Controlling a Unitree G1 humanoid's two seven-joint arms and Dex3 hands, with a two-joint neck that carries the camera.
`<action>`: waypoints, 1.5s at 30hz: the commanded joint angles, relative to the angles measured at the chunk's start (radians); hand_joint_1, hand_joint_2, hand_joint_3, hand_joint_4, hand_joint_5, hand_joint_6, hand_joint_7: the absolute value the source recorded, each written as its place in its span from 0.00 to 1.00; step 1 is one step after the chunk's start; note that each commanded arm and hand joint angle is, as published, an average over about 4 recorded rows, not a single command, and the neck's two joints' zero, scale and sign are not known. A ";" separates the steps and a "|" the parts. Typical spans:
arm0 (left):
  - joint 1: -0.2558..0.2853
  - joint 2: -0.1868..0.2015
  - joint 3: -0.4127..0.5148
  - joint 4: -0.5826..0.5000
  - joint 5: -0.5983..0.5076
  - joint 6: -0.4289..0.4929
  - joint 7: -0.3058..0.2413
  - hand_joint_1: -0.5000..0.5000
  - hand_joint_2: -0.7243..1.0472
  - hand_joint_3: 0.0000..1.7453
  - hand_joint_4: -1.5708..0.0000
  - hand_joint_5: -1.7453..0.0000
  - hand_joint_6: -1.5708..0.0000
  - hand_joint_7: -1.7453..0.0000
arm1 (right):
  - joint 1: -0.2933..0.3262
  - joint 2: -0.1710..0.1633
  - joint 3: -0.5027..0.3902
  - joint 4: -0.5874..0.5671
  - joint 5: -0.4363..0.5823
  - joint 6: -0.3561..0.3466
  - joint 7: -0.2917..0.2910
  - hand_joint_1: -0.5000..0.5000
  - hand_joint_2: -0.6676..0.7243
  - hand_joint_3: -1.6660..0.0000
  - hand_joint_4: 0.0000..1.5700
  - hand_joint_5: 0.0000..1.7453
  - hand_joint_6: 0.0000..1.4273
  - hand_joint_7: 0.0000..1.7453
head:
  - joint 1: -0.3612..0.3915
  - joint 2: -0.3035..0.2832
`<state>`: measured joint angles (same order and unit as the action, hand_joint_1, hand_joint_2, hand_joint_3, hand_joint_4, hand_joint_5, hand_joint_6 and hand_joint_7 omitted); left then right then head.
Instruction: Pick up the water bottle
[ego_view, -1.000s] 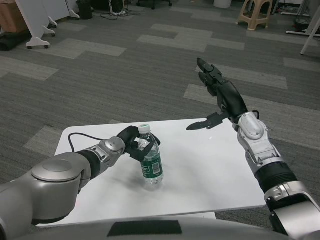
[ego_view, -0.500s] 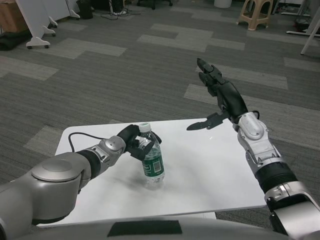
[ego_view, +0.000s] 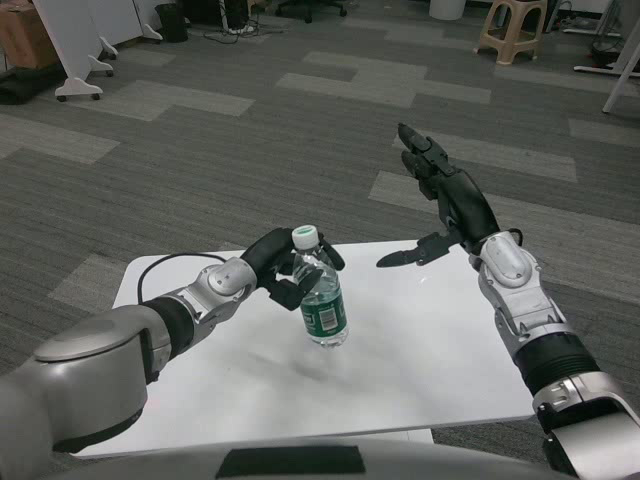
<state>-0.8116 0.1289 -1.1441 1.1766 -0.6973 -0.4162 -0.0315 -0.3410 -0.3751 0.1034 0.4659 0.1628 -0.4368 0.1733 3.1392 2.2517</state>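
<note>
Grey patchwork carpet; white table in fg; beige stool top right; white board base on casters top left.

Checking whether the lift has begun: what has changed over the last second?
The left hand, gripping the water bottle all along, has raised it; its base now looks clear of the white table, with a faint shadow beneath. The bottle tilts slightly. The right hand stays raised and open over the table's far right.

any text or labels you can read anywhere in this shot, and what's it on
Clear plastic water bottle with a white cap, held by the left hand: its green label carries white print, too small and blurred to read.
White table: no text on it.
Nothing else in view carries legible writing.
</note>
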 joint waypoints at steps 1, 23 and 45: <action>0.089 0.048 0.344 -0.215 0.367 0.106 -0.038 0.00 0.99 1.00 0.00 0.00 0.10 0.00 | 0.005 -0.005 -0.018 -0.011 0.012 -0.011 -0.003 0.21 0.39 0.86 0.00 0.00 0.00 0.00 | 0.005 0.003; 0.320 0.141 0.789 -0.794 0.683 0.399 -0.163 0.00 1.00 1.00 0.00 0.00 0.10 0.00 | 0.005 -0.003 -0.034 -0.003 0.012 -0.011 -0.003 0.21 0.41 0.86 0.00 0.00 0.00 0.00 | 0.050 0.027; 0.366 0.143 0.863 -0.862 0.705 0.412 -0.171 0.00 1.00 1.00 0.00 0.00 0.10 0.00 | 0.005 -0.004 -0.030 -0.003 0.012 -0.012 -0.003 0.21 0.40 0.86 0.00 0.00 0.00 0.00 | 0.060 0.032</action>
<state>-0.4471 0.2684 -0.2956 0.3387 0.0151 -0.0015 -0.2014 -0.3377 -0.3760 0.0785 0.4655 0.1637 -0.4465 0.1729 3.1997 2.2840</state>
